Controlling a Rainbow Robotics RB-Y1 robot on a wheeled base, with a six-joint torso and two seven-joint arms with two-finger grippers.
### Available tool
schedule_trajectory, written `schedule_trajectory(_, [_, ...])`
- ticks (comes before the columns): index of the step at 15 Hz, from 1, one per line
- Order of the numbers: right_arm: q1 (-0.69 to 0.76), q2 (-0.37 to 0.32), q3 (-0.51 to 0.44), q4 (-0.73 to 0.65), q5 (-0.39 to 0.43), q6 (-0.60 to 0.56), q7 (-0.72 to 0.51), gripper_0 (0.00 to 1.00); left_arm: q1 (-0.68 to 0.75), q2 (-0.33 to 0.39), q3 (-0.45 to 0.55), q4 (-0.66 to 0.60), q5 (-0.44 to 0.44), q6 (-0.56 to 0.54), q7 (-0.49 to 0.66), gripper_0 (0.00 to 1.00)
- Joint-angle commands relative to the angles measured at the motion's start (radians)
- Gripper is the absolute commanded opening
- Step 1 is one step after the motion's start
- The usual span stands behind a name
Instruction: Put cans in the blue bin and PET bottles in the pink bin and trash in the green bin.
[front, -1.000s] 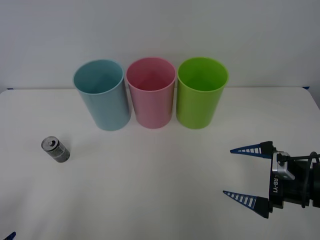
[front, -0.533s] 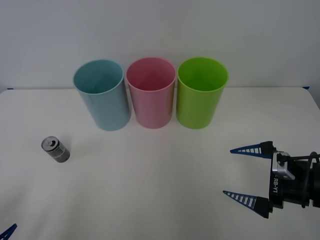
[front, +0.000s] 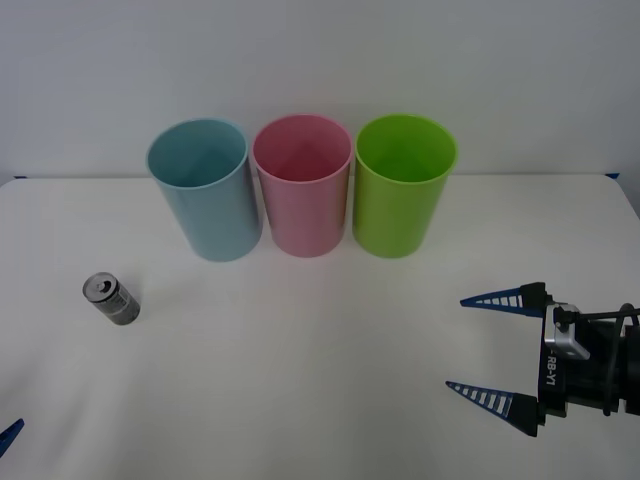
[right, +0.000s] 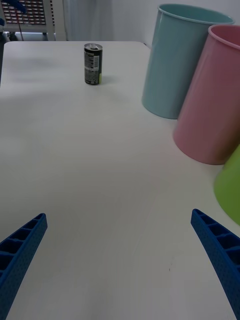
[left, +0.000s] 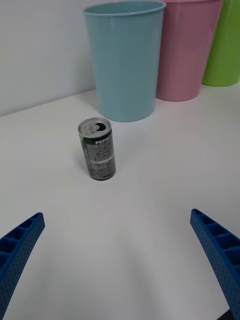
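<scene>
Front view: the Pepsi can (front: 111, 299) stands upright on the white table (front: 320, 380), far out on the robot's left, nearer than the blue bin (front: 205, 200), left of it and clear of it. Blue bin, pink bin (front: 302, 195) and green bin (front: 402, 195) form a row at the back, left to right.

Left gripper (left: 120, 260): fingers spread wide, empty. Its wrist view has the can dead ahead between the two fingertips, near but not yet between them; the blue bin is directly beyond the can.

Right gripper (front: 490, 345): also spread, empty, low on the right side, well apart from the can.

Judgement: the left arm is clearly the nearer. The can's long axis is vertical, so a level approach straight forward should bracket its sides.
</scene>
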Motion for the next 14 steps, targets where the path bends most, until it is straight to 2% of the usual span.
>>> schedule_trajectory(1, [0.000,0.000,0.000,0.000,0.000,0.000,0.000,1.00,-0.057,0.010,-0.047,0.059,0.055,0.047,-0.055,1.00])
schedule_trajectory(4, [0.000,0.000,0.000,0.000,0.000,0.000,0.000,1.00,-0.139,0.030,-0.124,0.165,0.136,0.057,-0.165,1.00])
schedule_trajectory(9, [0.000,0.000,0.000,0.000,0.000,0.000,0.000,1.00,-0.246,0.030,-0.202,0.312,0.202,0.073,-0.310,1.00])
schedule_trajectory(14, [0.000,0.000,0.000,0.000,0.000,0.000,0.000,1.00,-0.291,0.030,-0.251,0.335,0.205,0.141,-0.322,1.00])
